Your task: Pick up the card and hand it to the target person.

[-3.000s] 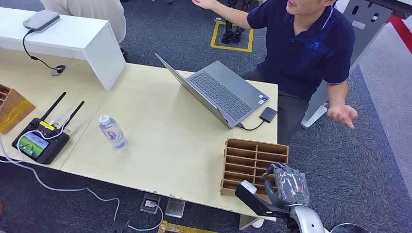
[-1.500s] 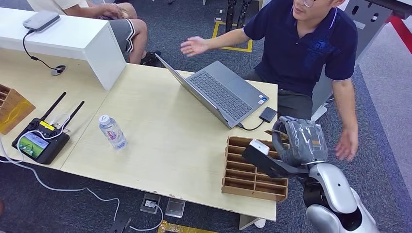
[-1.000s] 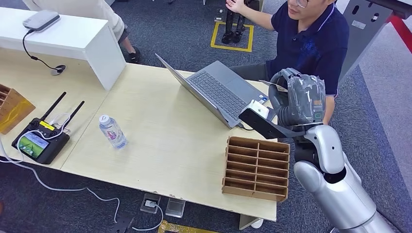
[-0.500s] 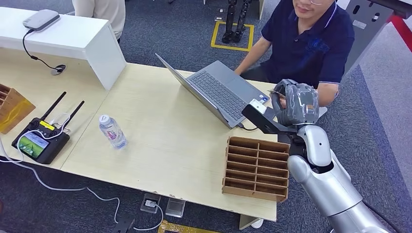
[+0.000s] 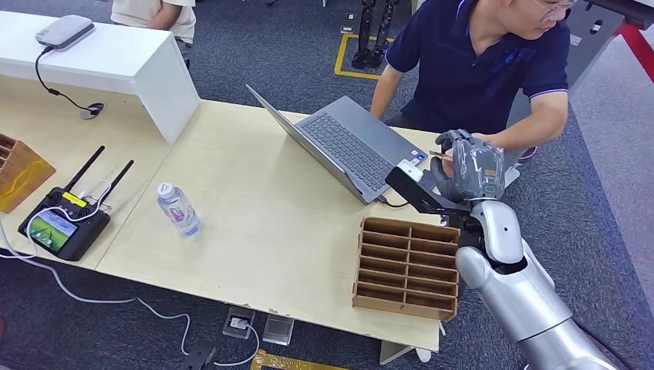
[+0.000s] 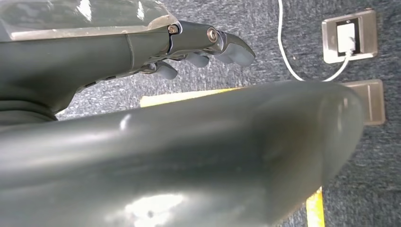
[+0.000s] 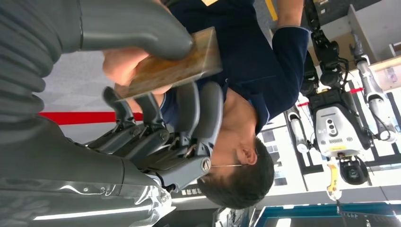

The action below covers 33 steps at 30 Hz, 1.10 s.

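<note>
While right hand (image 7: 156, 85) pinches card (image 7: 170, 66) — no legible writing

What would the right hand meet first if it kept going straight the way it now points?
Most likely the person's hand: it sits right behind the card that the right hand holds out, seemingly touching it already. Depth is hard to judge.

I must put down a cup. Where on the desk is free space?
The desk is bare between the water bottle, laptop and wooden organizer. The corner by the robot hand and the person is crowded.
</note>
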Tool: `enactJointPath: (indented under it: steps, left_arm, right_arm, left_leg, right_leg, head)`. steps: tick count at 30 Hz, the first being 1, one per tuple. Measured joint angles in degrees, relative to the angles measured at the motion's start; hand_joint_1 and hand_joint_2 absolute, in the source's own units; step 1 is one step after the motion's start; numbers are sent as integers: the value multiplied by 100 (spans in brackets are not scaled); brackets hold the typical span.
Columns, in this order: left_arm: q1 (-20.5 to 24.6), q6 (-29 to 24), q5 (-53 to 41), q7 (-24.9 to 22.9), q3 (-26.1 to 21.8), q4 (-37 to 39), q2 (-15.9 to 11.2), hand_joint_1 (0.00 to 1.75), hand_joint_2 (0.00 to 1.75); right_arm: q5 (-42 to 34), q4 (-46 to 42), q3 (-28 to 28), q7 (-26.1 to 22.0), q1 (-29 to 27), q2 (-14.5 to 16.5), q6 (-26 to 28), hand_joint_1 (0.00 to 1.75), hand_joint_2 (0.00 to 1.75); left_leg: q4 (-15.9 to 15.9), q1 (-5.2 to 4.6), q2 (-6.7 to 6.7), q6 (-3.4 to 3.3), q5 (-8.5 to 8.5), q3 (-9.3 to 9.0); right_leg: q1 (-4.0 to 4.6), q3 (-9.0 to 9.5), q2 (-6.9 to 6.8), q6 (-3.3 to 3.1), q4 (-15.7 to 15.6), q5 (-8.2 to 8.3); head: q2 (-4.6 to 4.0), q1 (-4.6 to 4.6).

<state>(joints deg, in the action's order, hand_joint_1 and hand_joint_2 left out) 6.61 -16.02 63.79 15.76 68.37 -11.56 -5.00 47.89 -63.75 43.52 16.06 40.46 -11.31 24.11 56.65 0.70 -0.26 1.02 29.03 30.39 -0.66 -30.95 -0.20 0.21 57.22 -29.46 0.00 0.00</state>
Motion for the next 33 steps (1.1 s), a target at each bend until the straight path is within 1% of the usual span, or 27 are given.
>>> enactJointPath:
  steps: [7, 9, 10, 12, 14, 17, 20, 23, 26, 29, 33]
  left_arm:
    - [0, -141, 21, -95, -12, -3, 9, 0, 0]
    - [-1, -173, 46, -125, -35, -7, 8, 0, 0]
    - [-2, -187, 64, -139, -51, -9, 8, 0, 0]
    - [-4, -204, 94, -155, -79, -15, 4, 0, 0]
    - [-4, -207, 113, -165, -95, -18, -2, 0, 0]
    - [-8, -219, 139, -186, -116, -13, 1, 0, 0]
    - [-11, -237, 157, -219, -127, -11, 22, 0, 0]
    - [-10, -271, 176, -241, -142, -17, 45, 0, 0]
    - [-11, -320, 211, -262, -177, -19, 67, 0, 0]
    - [-11, -358, 230, -274, -193, -23, 79, 0, 0]
    - [-10, -391, 241, -288, -199, -30, 78, 0, 0]
  right_arm:
    - [-6, -764, -271, 153, -595, -246, 156, 0, 175]
    - [-103, -1114, -436, 186, -894, -327, 172, 0, 175]
    - [-356, -1334, -549, 131, -1082, -355, 159, 0, 175]
    - [-1156, -1739, -771, -125, -1456, -423, 70, 0, 175]
    - [-2215, -2073, -1004, -529, -1841, -487, -45, 0, 175]
    - [-3457, -2556, -1353, -1115, -2443, -551, -91, 0, 175]
    - [-4476, -2998, -1658, -1660, -2942, -593, -116, 0, 175]
    - [-5127, -3388, -1837, -2001, -3286, -664, -138, 0, 175]
    - [-5647, -3695, -1934, -2211, -3553, -717, -217, 0, 175]
    - [-5767, -3837, -1881, -2187, -3700, -803, -225, 0, 175]
    - [-5777, -3889, -1671, -1946, -3755, -943, -229, 0, 175]
  left_leg:
    - [0, 1, -14, -2, 0, -1]
    - [-2, 1, -16, -3, -1, -2]
    - [-1, 1, -19, -2, -1, -2]
    - [0, 2, -27, -2, 1, -1]
    - [-2, 2, -34, -2, -1, -2]
    - [-1, 2, -37, -3, -1, 1]
    - [4, 1, -38, -2, 2, 5]
    - [5, -1, -41, -4, 1, 7]
    - [8, -2, -32, -4, 3, 10]
    - [9, -3, -27, -2, 5, 8]
    - [8, -3, -20, -2, 5, 5]
  right_leg:
    - [1, 5, -15, 1, -4, -4]
    - [1, 7, -17, 1, -7, -3]
    - [1, 8, -20, 2, -7, -4]
    - [2, 10, -28, 2, -7, -7]
    - [2, 12, -36, 1, -11, -8]
    - [2, 11, -38, 2, -9, -9]
    - [1, 7, -39, 2, -5, -12]
    - [0, 4, -42, 2, -5, -12]
    - [-2, -1, -33, 4, -1, -12]
    - [-3, -2, -27, 4, 1, -12]
    - [-3, -3, -18, 4, 0, -10]
  head:
    - [0, 0]
    - [0, 0]
    - [0, 0]
    - [0, 0]
    - [0, 0]
    - [0, 0]
    - [0, 0]
    - [0, 0]
    - [0, 0]
    - [0, 0]
    - [0, 0]
